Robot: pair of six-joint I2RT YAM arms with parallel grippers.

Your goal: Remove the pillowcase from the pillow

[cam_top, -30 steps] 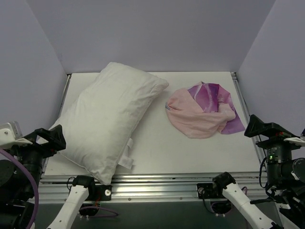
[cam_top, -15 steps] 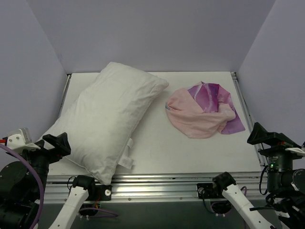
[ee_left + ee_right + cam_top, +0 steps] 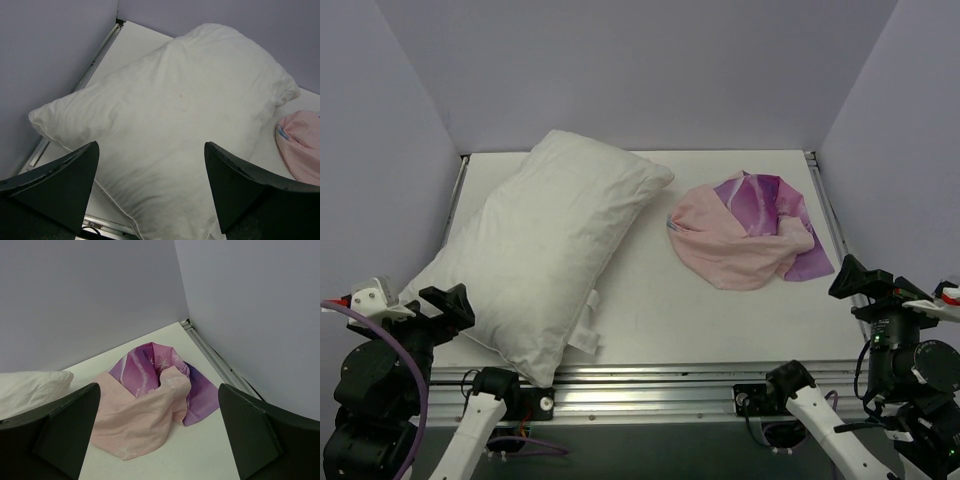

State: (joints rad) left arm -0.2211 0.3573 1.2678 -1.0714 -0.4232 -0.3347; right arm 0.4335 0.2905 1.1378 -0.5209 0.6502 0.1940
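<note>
The plain white pillow [image 3: 545,250] lies diagonally across the left half of the table, bare of any cover, with its small tag [image 3: 584,335] at the near edge. Crumpled in a heap, the pillowcase [image 3: 745,235] lies at the right, apart from the pillow, pale pink side over purple folds. My left gripper [image 3: 420,305] is open above the near left corner. In the left wrist view it [image 3: 151,150] frames the pillow [image 3: 185,100], and the pillowcase [image 3: 302,145] shows at the right edge. My right gripper [image 3: 890,290] is open at the near right. In its wrist view it [image 3: 159,390] holds nothing and faces the pillowcase [image 3: 145,405].
Lilac walls close the table on the left, back and right. A metal rail [image 3: 640,385] runs along the near edge, and another rail [image 3: 825,215] runs along the right side. A corner of the pillow [image 3: 25,387] shows in the right wrist view.
The left arm has sunk and shifted slightly right at the near left corner. The right arm has shifted slightly at the near right. Pillow and pillowcase have not moved.
</note>
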